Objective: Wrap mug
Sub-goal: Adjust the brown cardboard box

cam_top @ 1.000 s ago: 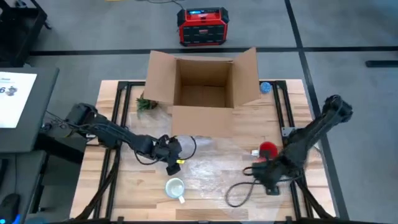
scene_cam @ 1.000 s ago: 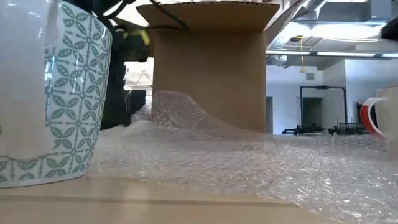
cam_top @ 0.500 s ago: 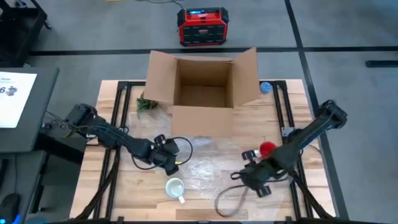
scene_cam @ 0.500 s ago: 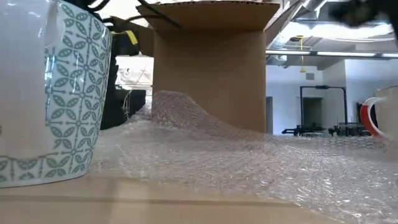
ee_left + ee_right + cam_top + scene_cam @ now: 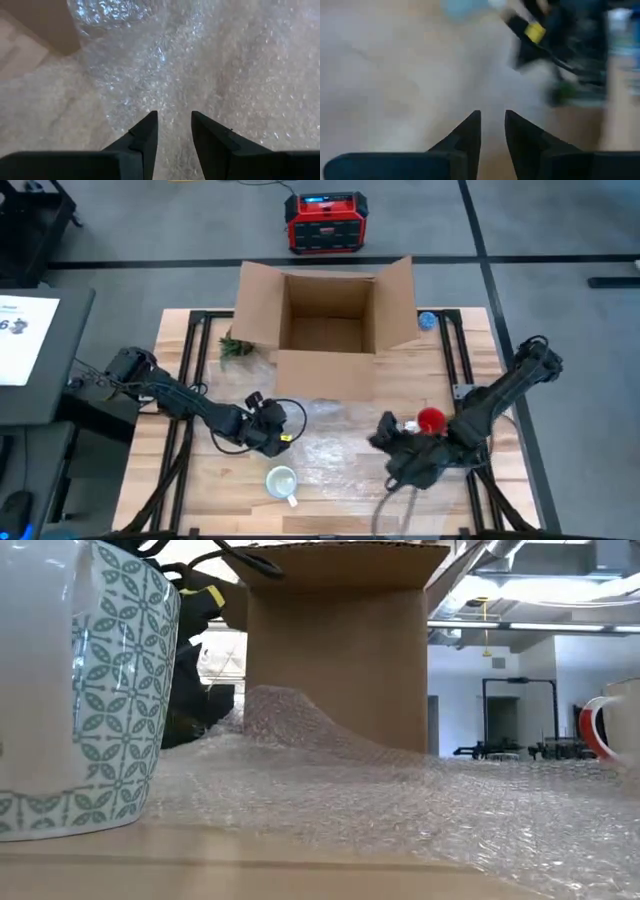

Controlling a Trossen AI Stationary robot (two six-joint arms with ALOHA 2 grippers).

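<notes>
A white mug with a teal leaf pattern (image 5: 282,481) (image 5: 70,690) stands upright on the wood near the table's front edge. Behind it, a clear sheet of bubble wrap (image 5: 340,442) (image 5: 400,790) lies spread on the table. The sheet humps up near the box. My left gripper (image 5: 270,432) (image 5: 175,117) hangs open over the sheet's left part, just beyond the mug, with nothing between its fingers. My right gripper (image 5: 384,432) (image 5: 493,116) is over the sheet's right part, also open with nothing between its fingers. Its wrist view is blurred.
An open cardboard box (image 5: 325,330) (image 5: 335,650) stands at the table's far middle. A red mug (image 5: 431,418) (image 5: 598,725) sits right of the sheet, beside my right arm. A small green plant (image 5: 235,347) and a blue object (image 5: 428,321) flank the box.
My right gripper has swung from the near right part of the table toward the left and far edges, out over the bubble wrap. The mug and the sheet have stayed where they were.
</notes>
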